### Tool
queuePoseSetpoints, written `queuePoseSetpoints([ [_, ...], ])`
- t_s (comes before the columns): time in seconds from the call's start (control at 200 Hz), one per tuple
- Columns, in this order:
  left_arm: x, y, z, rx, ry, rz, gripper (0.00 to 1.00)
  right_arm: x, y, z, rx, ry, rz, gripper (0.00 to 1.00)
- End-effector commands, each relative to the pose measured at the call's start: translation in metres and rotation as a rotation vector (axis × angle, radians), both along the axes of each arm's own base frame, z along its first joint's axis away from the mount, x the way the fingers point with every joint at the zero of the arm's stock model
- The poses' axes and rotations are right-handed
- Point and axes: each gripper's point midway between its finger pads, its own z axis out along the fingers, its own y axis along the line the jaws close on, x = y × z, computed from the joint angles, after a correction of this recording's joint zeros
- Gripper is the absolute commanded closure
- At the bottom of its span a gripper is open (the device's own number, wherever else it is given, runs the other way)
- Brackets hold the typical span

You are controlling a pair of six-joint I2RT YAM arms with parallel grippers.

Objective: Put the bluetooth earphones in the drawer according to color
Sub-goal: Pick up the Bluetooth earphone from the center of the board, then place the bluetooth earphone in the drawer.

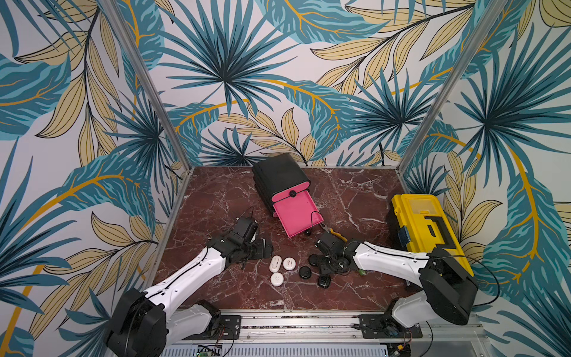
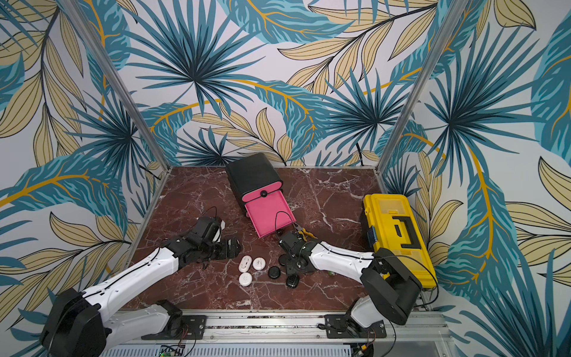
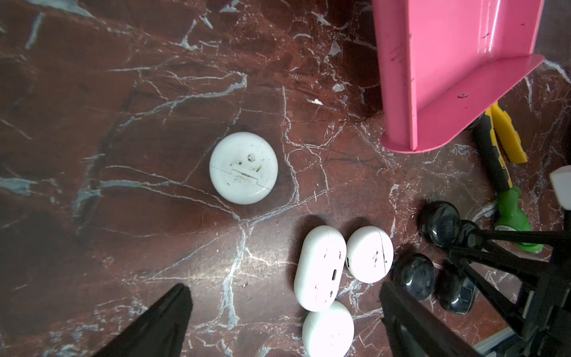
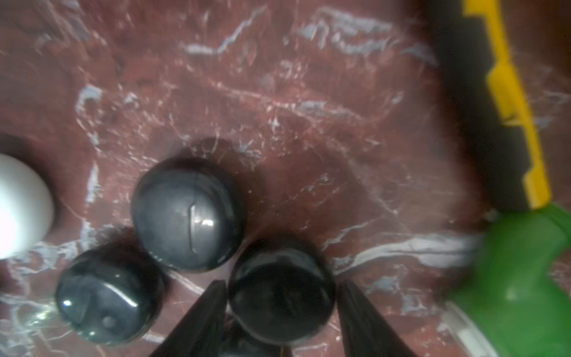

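One black case (image 4: 281,298) pinched in right hand (image 4: 282,283) | left hand (image 3: 284,286) spread (white cases (image 3: 319,267) near)

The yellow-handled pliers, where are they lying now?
In both top views the pliers lie on the table beside the open pink drawer's front corner, on the yellow toolbox side.

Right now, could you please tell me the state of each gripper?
Left gripper: open, holding nothing.
Right gripper: closed on a black earphone case.
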Motion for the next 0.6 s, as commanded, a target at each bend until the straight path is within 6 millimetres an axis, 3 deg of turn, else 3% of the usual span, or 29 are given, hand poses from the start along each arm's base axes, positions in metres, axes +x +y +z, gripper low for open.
queuePoseSetpoints([
  [0.0, 0.004, -0.001, 0.005, -0.006, -0.036, 0.007, 0.0, -0.003, -0.001, -0.003, -0.04, 0.013, 0.0, 0.39],
  [0.28, 0.005, -0.001, 0.006, -0.007, -0.04, 0.007, 0.0, 0.002, 0.001, 0.0, -0.049, -0.007, -0.008, 0.5],
  [0.591, 0.006, 0.0, 0.007, -0.004, -0.047, 0.008, 0.0, 0.023, 0.001, 0.034, -0.024, -0.125, -0.037, 0.56],
])
